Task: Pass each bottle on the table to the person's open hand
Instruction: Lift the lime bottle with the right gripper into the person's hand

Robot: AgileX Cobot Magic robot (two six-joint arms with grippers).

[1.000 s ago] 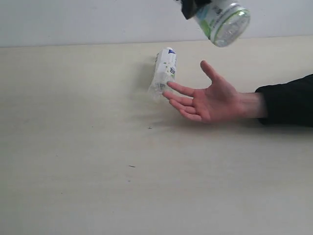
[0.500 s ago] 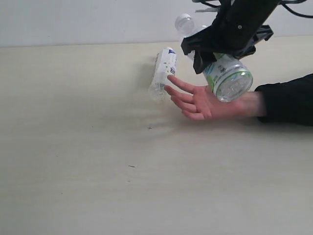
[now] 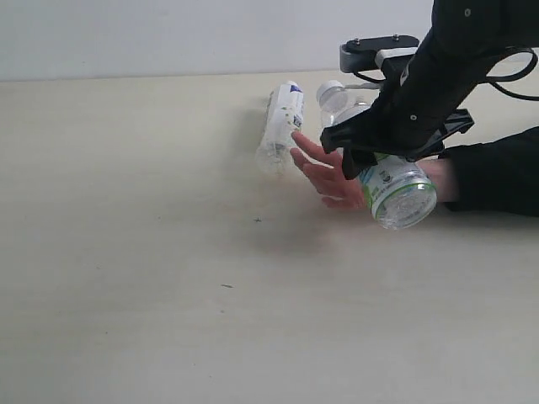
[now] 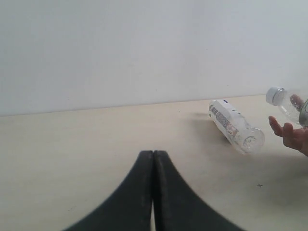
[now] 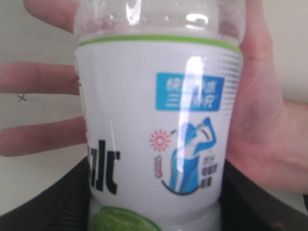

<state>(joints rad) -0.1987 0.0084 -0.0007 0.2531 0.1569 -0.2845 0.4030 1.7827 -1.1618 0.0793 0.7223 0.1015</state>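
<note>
Right end effector [image 3: 375, 156] is closed on a clear drink bottle [image 3: 397, 192]; its black fingers [image 5: 65, 195] press on both sides of the lower body, so the jaws stand about as wide as the bottle. This bottle is held tilted, with the round base turned to the exterior camera and the white cap [image 3: 330, 91] pointing toward the white wall [image 3: 168, 34]. Its label [image 5: 159, 120] is white with a green line along one edge, a blue box with characters, a blue drinking figure and a small red sun sign.

Directly under the bottle is the person's open hand [image 3: 335, 178], palm up, with the fingers spread over the table [image 3: 168, 252]. In the right wrist view the palm and fingers appear behind the bottle on both sides. I cannot tell if the bottle already touches the palm. A black sleeve [image 3: 497, 172] covers the person's arm.

One second bottle [image 3: 282, 126] lies on its side on the table, just beside the fingertips, with its clear base toward the exterior camera. Whether a fingertip touches it I cannot tell.

Left end effector [image 4: 153, 154] is away from all this, above a bare part of the table, with its two black fingers pressed together and nothing between them.
</note>
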